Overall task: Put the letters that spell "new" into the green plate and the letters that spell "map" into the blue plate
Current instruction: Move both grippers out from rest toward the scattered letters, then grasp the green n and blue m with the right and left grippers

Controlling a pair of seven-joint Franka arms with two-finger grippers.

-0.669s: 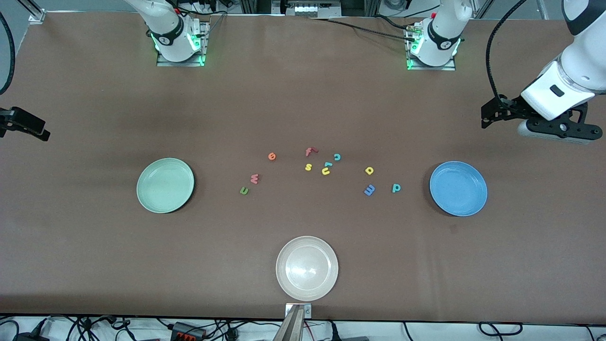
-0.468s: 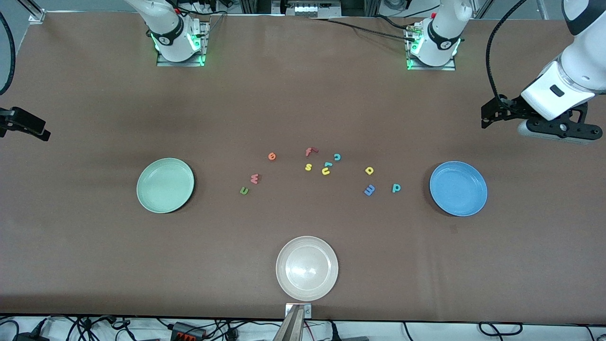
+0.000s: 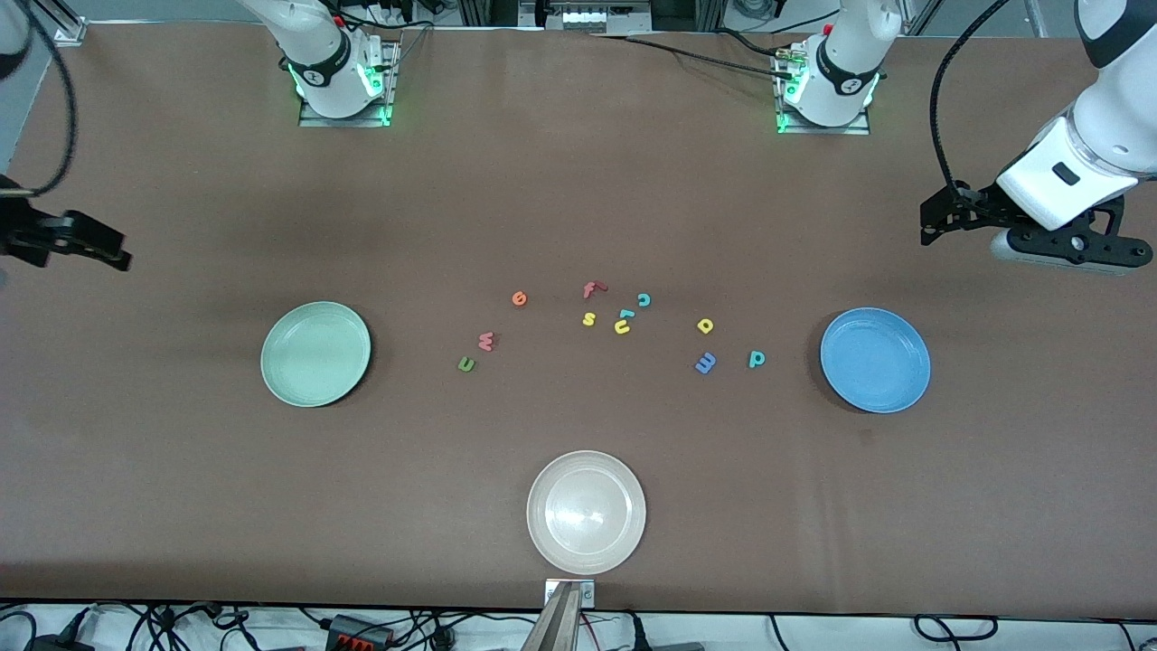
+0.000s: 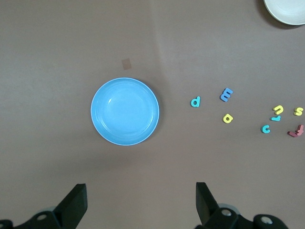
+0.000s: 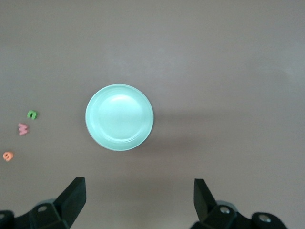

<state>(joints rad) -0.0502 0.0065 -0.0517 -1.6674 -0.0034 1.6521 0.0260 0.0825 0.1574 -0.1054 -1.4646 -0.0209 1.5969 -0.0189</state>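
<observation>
From the front, the green plate (image 3: 315,353) lies toward the right arm's end of the tabletop (image 3: 578,181) and the blue plate (image 3: 875,360) toward the left arm's end, with n (image 3: 466,363), w (image 3: 486,341) and e (image 3: 519,298) scattered at about 3 o'clock of the green plate and p (image 3: 757,359), m (image 3: 706,363) and a (image 3: 706,325) at about 9 o'clock of the blue plate; both plates hold no letters. The left wrist view shows the left gripper (image 4: 141,202) released and spread wide, holding nothing, over bare tabletop beside the blue plate (image 4: 125,111). The right wrist view shows the right gripper (image 5: 139,200) likewise released and holding nothing, over bare tabletop beside the green plate (image 5: 119,117).
</observation>
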